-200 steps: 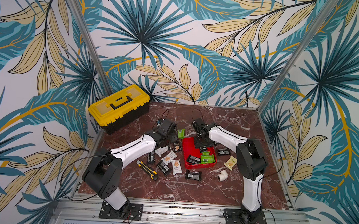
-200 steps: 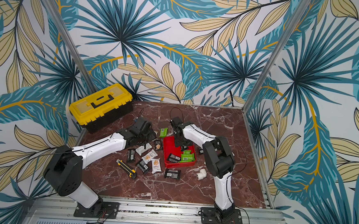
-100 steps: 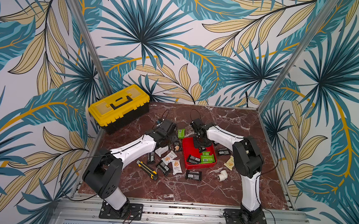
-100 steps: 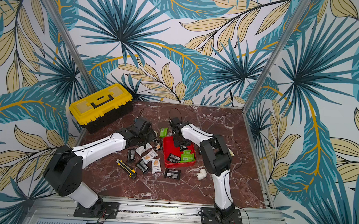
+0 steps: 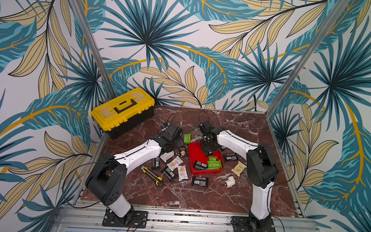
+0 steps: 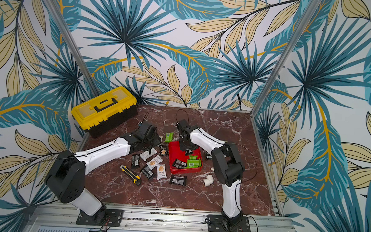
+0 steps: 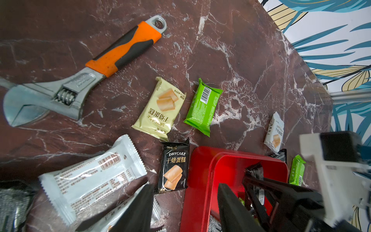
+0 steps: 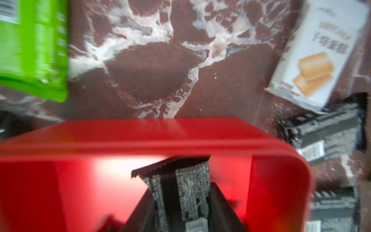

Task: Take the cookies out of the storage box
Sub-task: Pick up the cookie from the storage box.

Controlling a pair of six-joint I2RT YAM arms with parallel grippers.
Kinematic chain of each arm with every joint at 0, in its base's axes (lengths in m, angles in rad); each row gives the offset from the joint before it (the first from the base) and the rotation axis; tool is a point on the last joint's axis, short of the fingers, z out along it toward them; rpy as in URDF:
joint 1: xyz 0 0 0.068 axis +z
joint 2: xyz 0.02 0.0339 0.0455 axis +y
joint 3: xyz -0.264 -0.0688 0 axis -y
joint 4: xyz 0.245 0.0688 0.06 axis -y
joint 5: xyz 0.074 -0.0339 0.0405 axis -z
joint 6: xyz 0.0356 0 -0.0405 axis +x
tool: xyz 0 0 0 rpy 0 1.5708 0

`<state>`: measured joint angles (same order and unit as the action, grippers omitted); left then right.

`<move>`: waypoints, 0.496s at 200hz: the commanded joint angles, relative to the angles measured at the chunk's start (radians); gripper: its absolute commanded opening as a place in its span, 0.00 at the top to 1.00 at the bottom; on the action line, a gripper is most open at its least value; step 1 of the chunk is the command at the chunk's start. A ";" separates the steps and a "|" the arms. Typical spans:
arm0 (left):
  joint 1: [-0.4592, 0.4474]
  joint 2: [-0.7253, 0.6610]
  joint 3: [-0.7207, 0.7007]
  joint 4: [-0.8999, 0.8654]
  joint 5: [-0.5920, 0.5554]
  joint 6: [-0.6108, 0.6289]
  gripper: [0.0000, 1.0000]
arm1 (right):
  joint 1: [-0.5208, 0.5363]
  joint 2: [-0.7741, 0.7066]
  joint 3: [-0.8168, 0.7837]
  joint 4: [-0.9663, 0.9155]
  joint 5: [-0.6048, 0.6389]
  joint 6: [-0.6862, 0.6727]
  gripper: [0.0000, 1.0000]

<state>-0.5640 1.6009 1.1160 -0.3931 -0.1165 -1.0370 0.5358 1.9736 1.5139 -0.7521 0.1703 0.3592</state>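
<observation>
The left arm [image 5: 138, 155] and right arm [image 5: 233, 141] have glossy white shells, bulky black joints and thin black cables. The left end effector [image 7: 186, 188] and right end effector [image 8: 180, 194] have black tapered fingers [image 7: 138, 211].

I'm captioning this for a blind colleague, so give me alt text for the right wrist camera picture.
The right claw pinches a black packet upright inside the red tray. Beyond it, a green packet and a white packet lie on the marble table.
</observation>
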 commanded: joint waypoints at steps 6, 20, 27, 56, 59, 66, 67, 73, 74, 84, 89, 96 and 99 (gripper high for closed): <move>-0.003 -0.027 -0.006 -0.015 -0.020 0.013 0.44 | 0.006 -0.112 -0.078 -0.011 -0.012 0.038 0.59; -0.004 -0.024 -0.004 -0.014 -0.020 0.012 0.44 | 0.011 -0.165 -0.120 -0.020 -0.012 0.054 0.59; -0.004 -0.022 -0.002 -0.014 -0.020 0.011 0.44 | 0.014 -0.193 -0.143 -0.027 -0.013 0.064 0.59; -0.003 -0.013 0.007 -0.012 -0.018 0.011 0.44 | 0.052 -0.312 -0.246 -0.059 -0.009 0.120 0.59; -0.003 -0.011 0.007 -0.012 -0.016 0.011 0.44 | 0.057 -0.325 -0.259 -0.063 -0.007 0.128 0.59; -0.004 -0.011 0.007 -0.012 -0.016 0.012 0.44 | 0.072 -0.356 -0.288 -0.069 -0.005 0.146 0.60; -0.004 -0.011 0.007 -0.012 -0.016 0.011 0.44 | 0.075 -0.360 -0.292 -0.070 -0.004 0.150 0.60; -0.003 -0.010 0.008 -0.012 -0.016 0.012 0.44 | 0.088 -0.388 -0.318 -0.076 -0.001 0.166 0.60; -0.003 -0.010 0.007 -0.012 -0.015 0.013 0.45 | 0.089 -0.391 -0.322 -0.076 0.000 0.170 0.60; -0.003 -0.009 0.007 -0.013 -0.015 0.013 0.45 | 0.111 -0.436 -0.364 -0.084 0.001 0.202 0.59; -0.004 -0.009 0.007 -0.015 -0.015 0.013 0.44 | 0.123 -0.455 -0.383 -0.089 0.003 0.218 0.59; -0.005 -0.007 0.008 -0.014 -0.015 0.014 0.45 | 0.141 -0.480 -0.409 -0.098 0.005 0.237 0.59; -0.005 -0.007 0.008 -0.015 -0.014 0.015 0.45 | 0.148 -0.488 -0.417 -0.103 0.007 0.245 0.59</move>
<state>-0.5640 1.6009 1.1164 -0.3931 -0.1192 -1.0370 0.6392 1.5547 1.1709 -0.7948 0.1646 0.5076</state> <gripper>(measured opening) 0.555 0.406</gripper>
